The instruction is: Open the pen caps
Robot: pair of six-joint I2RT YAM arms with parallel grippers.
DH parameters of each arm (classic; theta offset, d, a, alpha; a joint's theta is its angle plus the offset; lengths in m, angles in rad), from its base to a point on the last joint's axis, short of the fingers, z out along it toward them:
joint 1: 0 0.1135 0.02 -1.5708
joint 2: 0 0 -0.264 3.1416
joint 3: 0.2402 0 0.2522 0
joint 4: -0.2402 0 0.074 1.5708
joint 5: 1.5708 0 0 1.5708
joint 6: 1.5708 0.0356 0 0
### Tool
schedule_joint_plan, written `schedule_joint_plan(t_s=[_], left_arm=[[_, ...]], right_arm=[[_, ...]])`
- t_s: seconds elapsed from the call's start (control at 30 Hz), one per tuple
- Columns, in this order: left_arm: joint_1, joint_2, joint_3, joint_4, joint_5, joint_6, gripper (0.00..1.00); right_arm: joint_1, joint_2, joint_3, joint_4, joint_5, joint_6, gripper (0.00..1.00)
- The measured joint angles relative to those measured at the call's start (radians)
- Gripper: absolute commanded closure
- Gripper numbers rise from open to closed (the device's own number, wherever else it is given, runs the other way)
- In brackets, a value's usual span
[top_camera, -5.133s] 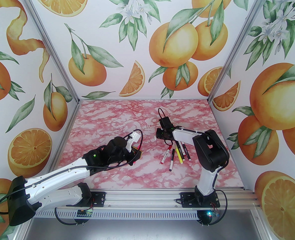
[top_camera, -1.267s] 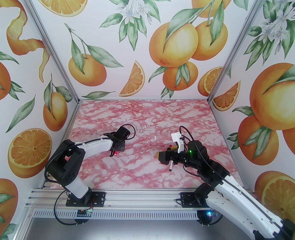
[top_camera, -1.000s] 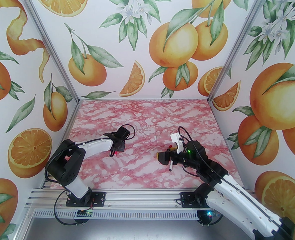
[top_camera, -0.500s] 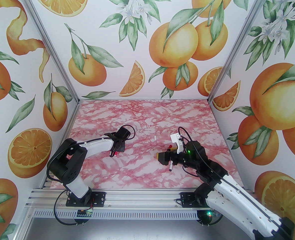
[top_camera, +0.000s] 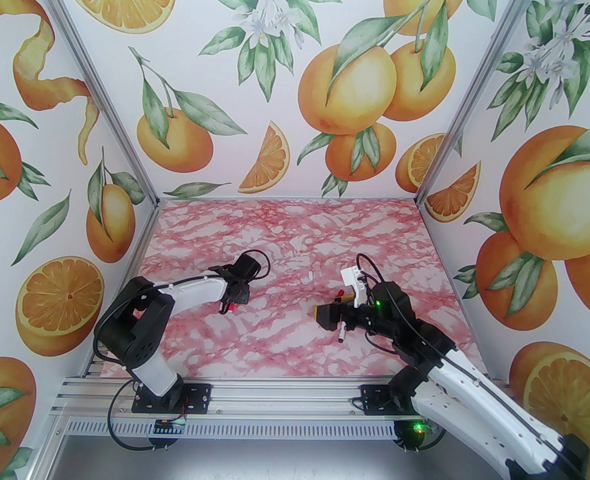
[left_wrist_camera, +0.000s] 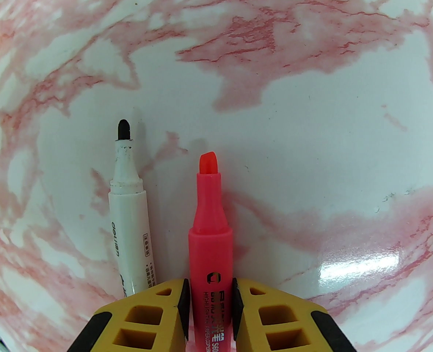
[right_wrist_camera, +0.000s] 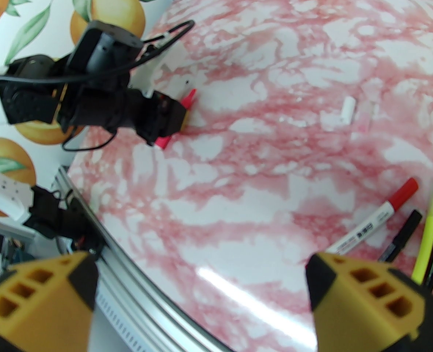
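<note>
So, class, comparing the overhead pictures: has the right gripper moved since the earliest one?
Yes. The right gripper was level with the white cap; now it sits nearer the front rail.

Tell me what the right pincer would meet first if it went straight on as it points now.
Probably bare table: the open right pincer points at it, short of the left pincer; depth is unclear.

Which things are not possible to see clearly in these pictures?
- Pink highlighter: rear end cut off at the bottom edge, left wrist view; whether the left gripper jaws press it is unclear.
- Pens: cut off by the right edge, right wrist view.
- White pieces: too blurred to identify, same view.
</note>
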Motion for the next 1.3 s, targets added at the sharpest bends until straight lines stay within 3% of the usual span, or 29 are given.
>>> schedule_joint_plan(t_s=[0.3,0.67,1.07,1.3], left_arm=[[-0.089,-0.136,0.018,-0.047,0.033,-0.019,0.69],[-0.272,-0.194,0.052,0.033,0.258,-0.060,0.63],[-0.452,0.142,0.328,0.170,0.402,-0.059,0.57],[-0.492,0.301,0.482,0.155,0.402,-0.056,0.58]], right_arm=[[0.000,-0.007,0.069,-0.095,0.038,0.000,0.00],[0.000,-0.074,0.211,-0.315,0.169,0.027,0.00],[0.000,-0.146,0.356,-0.577,0.294,0.029,0.00],[0.000,-0.171,0.418,-0.696,0.352,0.023,0.00]])
